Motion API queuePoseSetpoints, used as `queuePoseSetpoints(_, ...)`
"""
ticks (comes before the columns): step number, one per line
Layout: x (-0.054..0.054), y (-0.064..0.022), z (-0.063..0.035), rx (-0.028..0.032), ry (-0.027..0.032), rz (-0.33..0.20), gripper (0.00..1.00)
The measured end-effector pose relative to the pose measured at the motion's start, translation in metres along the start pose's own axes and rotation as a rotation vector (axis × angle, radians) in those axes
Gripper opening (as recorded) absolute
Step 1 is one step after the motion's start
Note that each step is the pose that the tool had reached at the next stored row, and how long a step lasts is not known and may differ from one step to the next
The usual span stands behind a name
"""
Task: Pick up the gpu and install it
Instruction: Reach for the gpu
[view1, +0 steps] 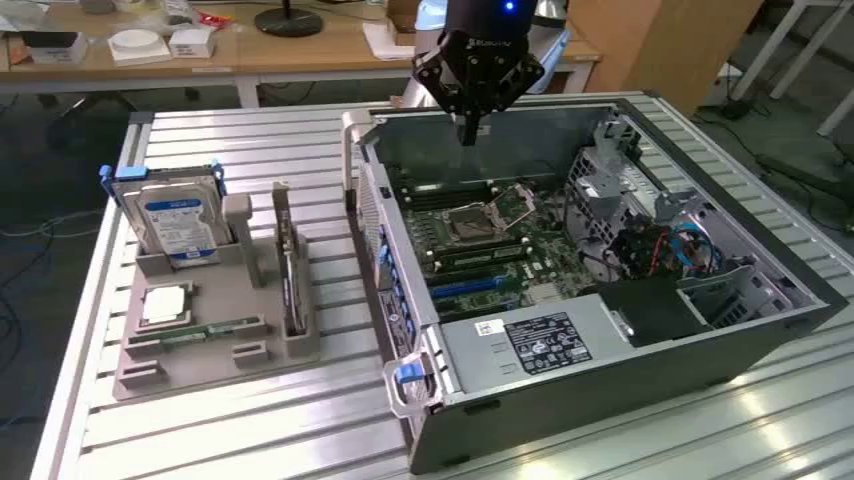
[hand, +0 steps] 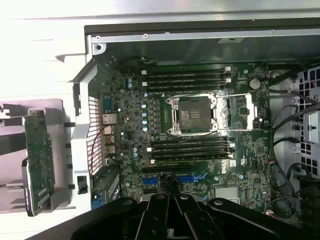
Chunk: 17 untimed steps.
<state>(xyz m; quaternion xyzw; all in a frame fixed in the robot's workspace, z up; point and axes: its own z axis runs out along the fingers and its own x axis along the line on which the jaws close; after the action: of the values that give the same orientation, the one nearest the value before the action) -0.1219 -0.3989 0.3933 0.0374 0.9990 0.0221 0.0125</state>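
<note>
Exterior view: claw (view1: 467, 132) pressed together over open case (view1: 694, 360), gpu (view1: 284, 265) standing in holder (view1: 214, 335)

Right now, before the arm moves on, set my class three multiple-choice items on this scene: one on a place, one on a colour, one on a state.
1. Where is the tool? A above the open computer case; B on the floor; C inside a drawer.
2. What colour is the label on the hard drive? A red; B blue; C yellow.
3. What state is the gpu in? A gripped by the tool; B plugged in inside the computer case; C standing on edge in the grey holder.

Answers:
1 A: the tool hangs over the open side of the computer case.
2 B: the label facing the exterior view is blue.
3 C: the gpu stands in its slot in the grey holder, and the tool carries nothing.
</note>
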Motion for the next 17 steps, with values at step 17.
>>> queuePoseSetpoints(17,0.018,-0.0013,-0.0004,-0.0001,0.0,0.0,0.1)
